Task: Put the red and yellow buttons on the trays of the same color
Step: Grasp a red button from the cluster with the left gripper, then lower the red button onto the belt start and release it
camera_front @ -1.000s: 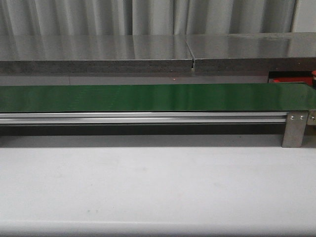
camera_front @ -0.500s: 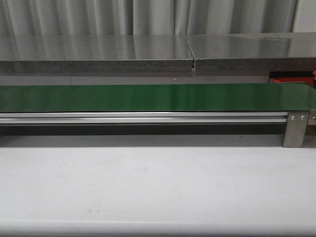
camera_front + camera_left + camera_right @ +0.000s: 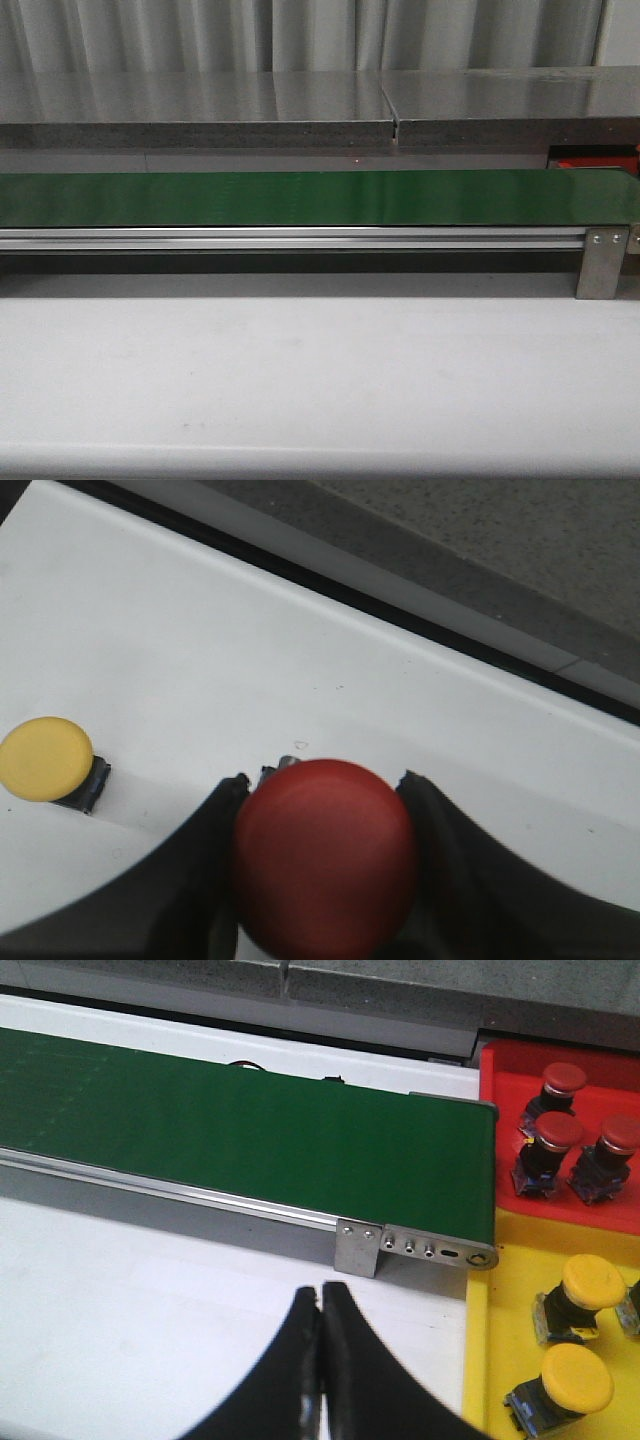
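**Red button in left grip, trays at the belt's right end**

Front view: we see a white table (image 3: 320, 380), a bare green conveyor belt (image 3: 300, 197) and a grey curtain; no arms.

Left wrist view: the left gripper (image 3: 325, 810) clamps a red button (image 3: 325, 852); a yellow button (image 3: 45, 759) sits nearby on the table.

Right wrist view: the right gripper (image 3: 321, 1305) is closed and empty. The red tray (image 3: 500, 1075) and yellow tray (image 3: 480, 1360) lie just beyond the belt's end, nearer this arm, so we judge the left must send its button along the belt.

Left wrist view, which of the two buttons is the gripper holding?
The red button, clamped in the left gripper; the yellow button sits untouched on the table.
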Controlling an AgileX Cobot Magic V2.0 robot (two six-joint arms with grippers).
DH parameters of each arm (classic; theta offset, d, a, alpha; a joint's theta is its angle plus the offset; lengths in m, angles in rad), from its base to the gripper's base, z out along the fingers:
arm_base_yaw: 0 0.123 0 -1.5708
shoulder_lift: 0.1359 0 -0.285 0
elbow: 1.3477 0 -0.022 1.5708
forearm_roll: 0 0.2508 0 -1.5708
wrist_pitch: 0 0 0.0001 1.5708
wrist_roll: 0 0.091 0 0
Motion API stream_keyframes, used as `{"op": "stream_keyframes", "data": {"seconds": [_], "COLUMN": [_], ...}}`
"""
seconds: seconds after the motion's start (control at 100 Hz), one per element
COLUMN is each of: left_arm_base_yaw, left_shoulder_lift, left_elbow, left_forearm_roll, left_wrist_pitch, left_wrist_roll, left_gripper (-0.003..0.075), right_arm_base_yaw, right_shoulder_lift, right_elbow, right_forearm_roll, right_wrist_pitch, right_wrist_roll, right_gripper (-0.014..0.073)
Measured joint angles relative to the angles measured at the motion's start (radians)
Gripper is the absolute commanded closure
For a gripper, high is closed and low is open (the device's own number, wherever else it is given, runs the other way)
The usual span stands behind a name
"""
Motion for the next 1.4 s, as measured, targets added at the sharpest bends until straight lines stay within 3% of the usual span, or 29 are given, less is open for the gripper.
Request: {"op": "stream_keyframes", "data": {"seconds": [0.85, 1.4], "left_arm_base_yaw": [-0.233, -0.278], "left_shoulder_lift": [-0.043, -0.272], "left_elbow": [0.009, 0.482], "left_forearm_roll": [0.139, 0.162], "left_wrist_pitch": [0.096, -0.222], "left_wrist_roll": [-0.053, -0.053], "left_gripper": [0.0713, 0.0713], "right_arm_base_yaw": [0.0, 0.0], "right_shoulder_lift": [0.0, 0.0], "right_elbow": [0.0, 0.0], "right_forearm_roll": [0.0, 0.0], "right_wrist_pitch": [0.0, 0.0], "right_wrist_roll": [-0.001, -0.001], "right_gripper": [0.0711, 0.0711]}}
